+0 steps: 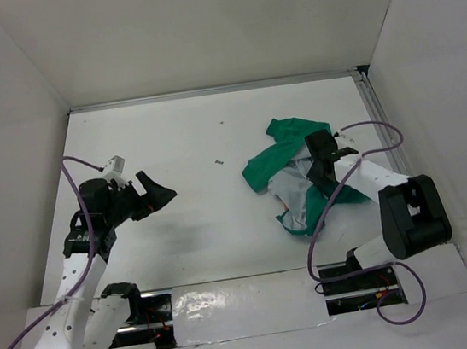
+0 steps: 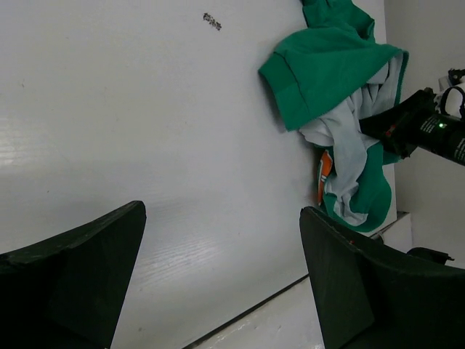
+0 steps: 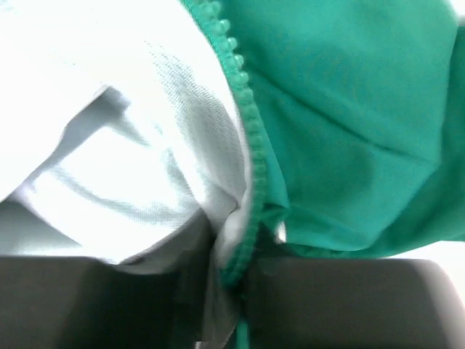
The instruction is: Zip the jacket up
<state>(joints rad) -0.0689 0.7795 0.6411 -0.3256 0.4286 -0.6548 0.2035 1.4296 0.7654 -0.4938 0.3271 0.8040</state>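
Between the jaws of the right gripper [image 3: 231, 273], a pinch of the jacket [image 3: 349, 109]. They're closed to a sliver on its front edge. The zipper teeth [image 3: 245, 109] run straight down into the gap, with pale grey lining [image 3: 131, 131] to one side of the jaws and green cloth to the other. The jacket lies crumpled on the table [image 1: 184, 129], heaped under and around that gripper. The left gripper [image 1: 157, 193] hangs well apart from it, jaws wide, only bare table between them. The green heap sits ahead of those jaws and off to their right, and a small dark speck [image 2: 211, 21] lies far ahead of them.
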